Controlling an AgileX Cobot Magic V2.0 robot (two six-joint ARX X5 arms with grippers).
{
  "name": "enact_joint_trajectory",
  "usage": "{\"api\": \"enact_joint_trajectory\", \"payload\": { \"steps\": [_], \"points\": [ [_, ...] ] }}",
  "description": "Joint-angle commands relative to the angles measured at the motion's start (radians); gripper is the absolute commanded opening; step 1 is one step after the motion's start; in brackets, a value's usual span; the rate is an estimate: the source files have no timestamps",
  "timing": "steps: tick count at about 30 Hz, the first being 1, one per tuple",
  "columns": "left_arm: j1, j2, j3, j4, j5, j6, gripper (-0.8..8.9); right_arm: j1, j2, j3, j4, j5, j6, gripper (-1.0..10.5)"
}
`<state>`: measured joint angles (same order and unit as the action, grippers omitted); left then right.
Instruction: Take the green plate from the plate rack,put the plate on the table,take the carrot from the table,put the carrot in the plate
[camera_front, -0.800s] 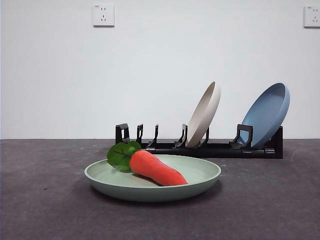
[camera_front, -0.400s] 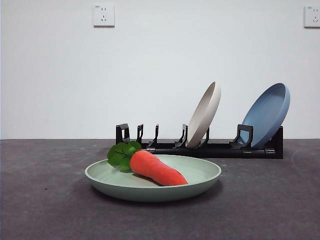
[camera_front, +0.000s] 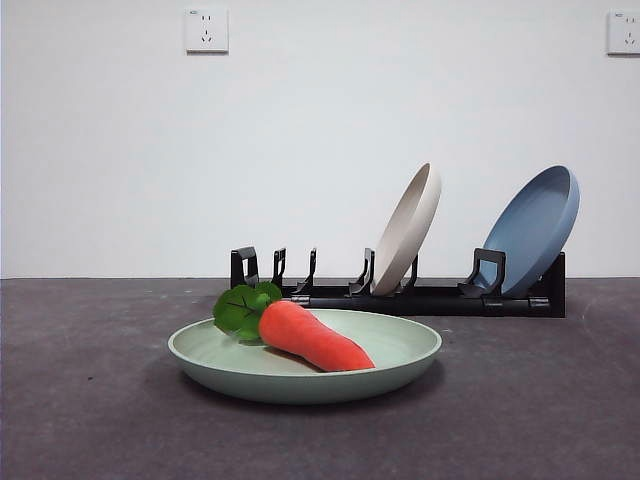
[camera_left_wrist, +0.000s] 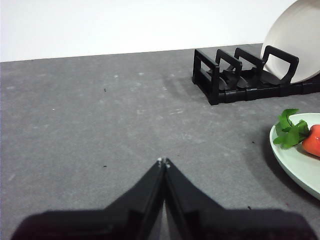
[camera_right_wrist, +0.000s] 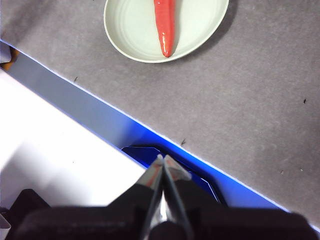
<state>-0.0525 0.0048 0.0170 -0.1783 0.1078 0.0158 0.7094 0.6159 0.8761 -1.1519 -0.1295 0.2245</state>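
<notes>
Cream plate (camera_front: 408, 229) and blue plate (camera_front: 535, 229) tilted; two wall sockets (camera_front: 206, 29).

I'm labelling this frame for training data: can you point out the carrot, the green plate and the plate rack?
carrot (camera_front: 312, 338): front view, middle of its orange body.
green plate (camera_front: 400, 368): front view, bare outer wall below the rim.
plate rack (camera_front: 440, 299): front view, low black base bar between the two standing plates.

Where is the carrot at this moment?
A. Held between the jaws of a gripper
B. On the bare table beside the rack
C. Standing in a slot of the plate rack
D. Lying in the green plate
D: the carrot lies inside the green plate, which rests flat on the table, and no gripper touches it.
</notes>
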Motion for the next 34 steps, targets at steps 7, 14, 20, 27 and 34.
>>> {"api": "enact_joint_trajectory", "payload": {
  "steps": [7,14,20,27,34],
  "points": [
    [0.003,-0.003,-0.014,0.005,0.0,-0.006,-0.03,0.001,-0.002,-0.005,0.006,0.003,0.004,0.0],
    [0.003,-0.003,-0.014,0.005,0.0,-0.006,-0.03,-0.073,-0.051,-0.005,0.006,0.091,-0.132,0.0],
    [0.003,-0.003,-0.014,0.005,0.0,-0.006,-0.03,-0.296,-0.117,-0.005,0.025,0.095,-0.175,0.0],
    [0.003,-0.003,-0.014,0.005,0.0,-0.006,-0.03,-0.444,-0.251,-0.076,0.301,0.077,-0.212,0.0],
    [0.003,-0.003,-0.014,0.005,0.0,-0.006,-0.03,-0.522,-0.459,-0.496,0.743,0.076,-0.207,0.0]
  ]
}}
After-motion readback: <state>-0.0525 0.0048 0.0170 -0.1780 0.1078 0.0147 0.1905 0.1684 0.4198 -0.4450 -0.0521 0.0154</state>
